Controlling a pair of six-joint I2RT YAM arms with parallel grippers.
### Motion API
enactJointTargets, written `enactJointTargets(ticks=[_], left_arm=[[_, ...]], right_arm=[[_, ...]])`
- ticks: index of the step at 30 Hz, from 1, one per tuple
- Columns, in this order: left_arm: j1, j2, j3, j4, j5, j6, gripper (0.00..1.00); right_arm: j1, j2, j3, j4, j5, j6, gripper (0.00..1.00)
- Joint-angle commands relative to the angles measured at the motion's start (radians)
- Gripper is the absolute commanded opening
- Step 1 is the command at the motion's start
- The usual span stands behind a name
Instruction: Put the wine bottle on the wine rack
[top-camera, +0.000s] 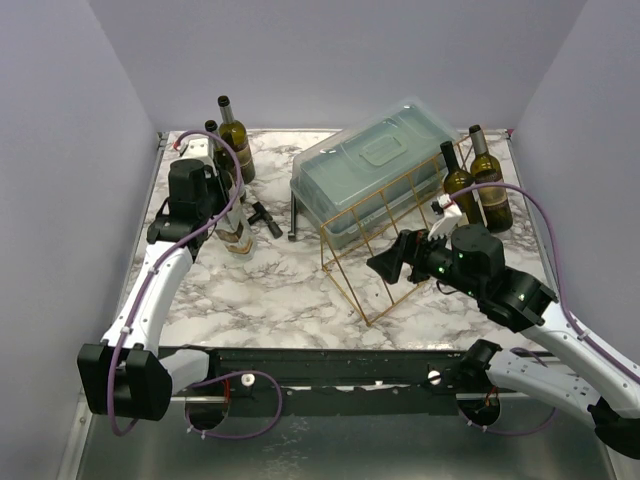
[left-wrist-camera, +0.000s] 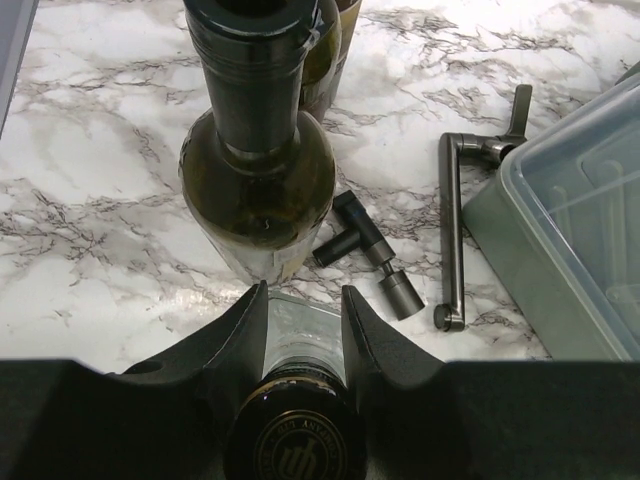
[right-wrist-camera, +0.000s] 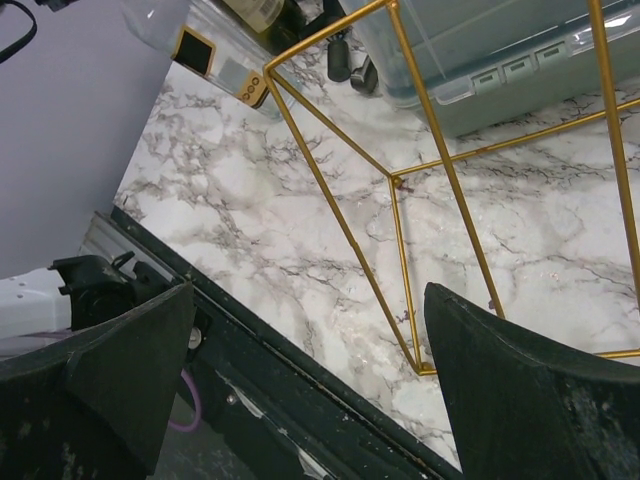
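A clear-glass wine bottle (top-camera: 238, 236) with a black cap stands upright on the marble at the left. My left gripper (top-camera: 227, 203) is shut on its neck. In the left wrist view both fingers press the glass neck (left-wrist-camera: 300, 335) just below the cap, with the left gripper (left-wrist-camera: 303, 292) straddling it. The wine rack (top-camera: 392, 232), a gold wire frame, sits at mid-table in front of the plastic box. My right gripper (top-camera: 386, 266) hangs open at the rack's near side. The right wrist view shows the right gripper (right-wrist-camera: 310, 290) wide apart and empty, with the rack's gold bars (right-wrist-camera: 398, 190) beyond.
Two dark green bottles (top-camera: 233, 140) stand right behind the held one, the nearer (left-wrist-camera: 258, 170) close to it. Two more bottles (top-camera: 480, 185) stand at back right. A translucent lidded box (top-camera: 375, 165) lies behind the rack. A dark stopper (left-wrist-camera: 368, 255) and metal lever (left-wrist-camera: 450, 230) lie between.
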Motion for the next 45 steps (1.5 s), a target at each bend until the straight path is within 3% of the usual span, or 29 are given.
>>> enactJointTargets(ticks=[1, 9, 16, 24, 32, 45], left_arm=[[-0.003, -0.045, 0.036, 0.011, 0.033, 0.000, 0.03], [-0.004, -0.123, 0.028, 0.010, 0.064, 0.062, 0.00], [-0.004, -0.052, 0.099, -0.082, 0.186, 0.080, 0.00], [-0.005, -0.122, 0.104, -0.094, 0.216, 0.066, 0.00], [-0.003, -0.223, 0.108, -0.116, 0.270, 0.054, 0.00], [0.046, -0.263, 0.101, -0.107, 0.357, 0.004, 0.00]], right_arm=[[0.002, -0.001, 0.007, -0.022, 0.003, 0.000, 1.00], [0.003, 0.058, 0.007, 0.021, -0.135, -0.023, 1.00], [0.015, 0.174, 0.034, 0.126, -0.327, -0.077, 1.00], [0.267, 0.431, 0.257, 0.176, -0.060, -0.172, 1.00], [0.310, 0.623, 0.400, 0.284, 0.034, -0.299, 1.00], [0.372, 0.921, 0.475, 0.677, 0.198, -0.471, 1.00]])
